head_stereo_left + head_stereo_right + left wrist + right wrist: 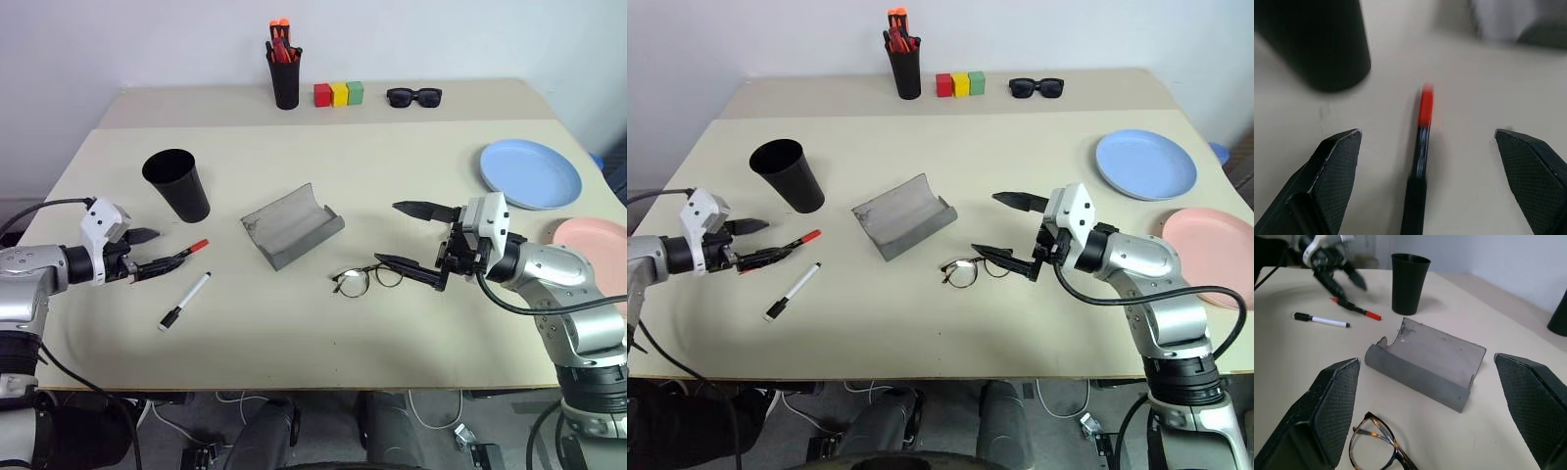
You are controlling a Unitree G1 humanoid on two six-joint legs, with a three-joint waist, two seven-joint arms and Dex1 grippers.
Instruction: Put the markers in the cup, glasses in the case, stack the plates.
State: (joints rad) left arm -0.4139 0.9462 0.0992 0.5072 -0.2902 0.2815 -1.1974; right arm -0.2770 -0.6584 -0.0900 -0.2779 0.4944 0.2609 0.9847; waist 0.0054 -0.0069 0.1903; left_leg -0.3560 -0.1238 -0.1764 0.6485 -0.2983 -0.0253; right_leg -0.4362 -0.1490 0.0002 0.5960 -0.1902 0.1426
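A beige table (pixel 294 323) holds everything, and the open grey case (pixel 292 227) near its middle serves as the landmark. To the case's left stands the wide black cup (pixel 177 183), upright and empty-looking. Nearer the robot than the cup, left of the case, lie the two markers: the red-capped marker (pixel 186 252) and, a little closer to the table's near edge, the white marker with a black cap (pixel 185 301). The left gripper (pixel 157 251) sits low at the table with its jaws spread wide, the red-capped marker's dark barrel running between them; in the left wrist view the marker (pixel 1421 147) lies in the gap, touching neither finger that I can see.

Just right of the case and slightly nearer the robot lie the wire-rimmed glasses (pixel 367 279), lenses toward the case. The right gripper (pixel 416 237) hovers beside them, jaws also wide apart and holding nothing. Far right of the case sit the light blue plate (pixel 530 173) and the salmon pink plate (pixel 593 245), side by side, not stacked.

The step in hand appears to be picking up the red-capped marker. Next, the left jaws likely need to close on its barrel, lift, and carry it over the cup's mouth before releasing. Glasses and plates are not yet dealt with.
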